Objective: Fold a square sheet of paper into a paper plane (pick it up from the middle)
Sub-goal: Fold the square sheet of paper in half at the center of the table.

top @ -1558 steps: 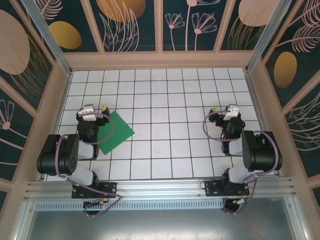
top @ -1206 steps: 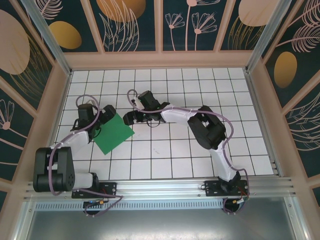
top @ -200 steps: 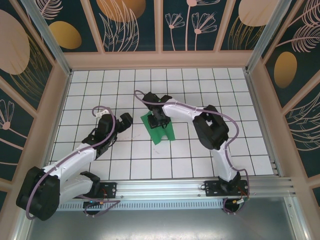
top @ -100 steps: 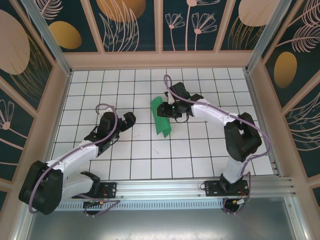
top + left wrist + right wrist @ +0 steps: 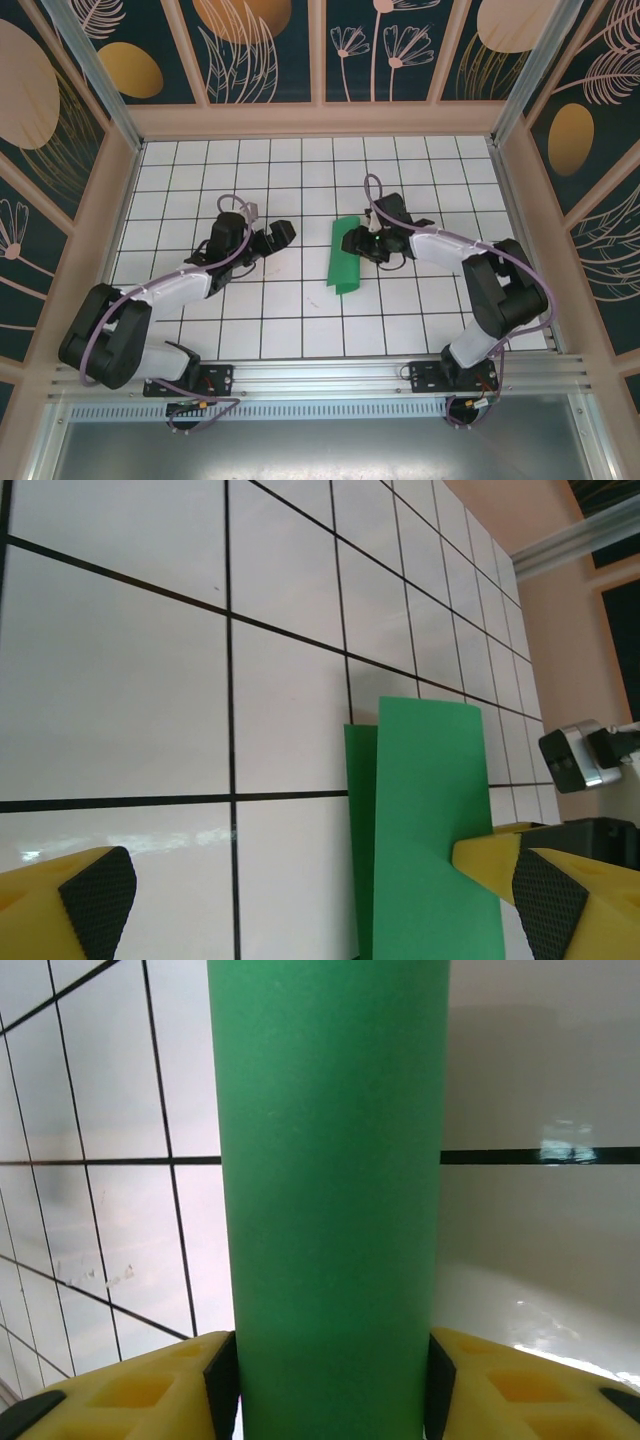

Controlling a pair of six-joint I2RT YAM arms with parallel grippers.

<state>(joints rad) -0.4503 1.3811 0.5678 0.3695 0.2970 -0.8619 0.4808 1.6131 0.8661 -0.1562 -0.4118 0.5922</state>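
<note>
Green paper sits close to the middle of the white tiled surface (image 5: 300, 310), a little towards the right arm's side. This is the square sheet of paper (image 5: 346, 258), and from above it reads as a narrow upright strip rather than an open square. The right claw (image 5: 368, 243) grips it near its upper part. In the right wrist view the sheet (image 5: 330, 1160) bows outward like a half roll, and the black pads (image 5: 222, 1380) press against its two sides. Whether its lower end rests on the tiles or hangs just clear, I cannot tell.

The left claw (image 5: 278, 237) stands wide apart and holds nothing, near the sheet and pointing at it. In its own wrist view one layer of the sheet (image 5: 425, 830) stands in front of a second that peeks out along the left edge, so the paper is doubled over lengthwise. Whether that bend is a pressed crease or only a loose curl is not clear.

As for progress, I judge the task to be at an early stage. The sheet is picked up and gathered towards a centre fold at most. No slanted nose folds, no point and no wings are visible. A flattened centre crease, the corner folds and the wing folds are all left to do
</note>
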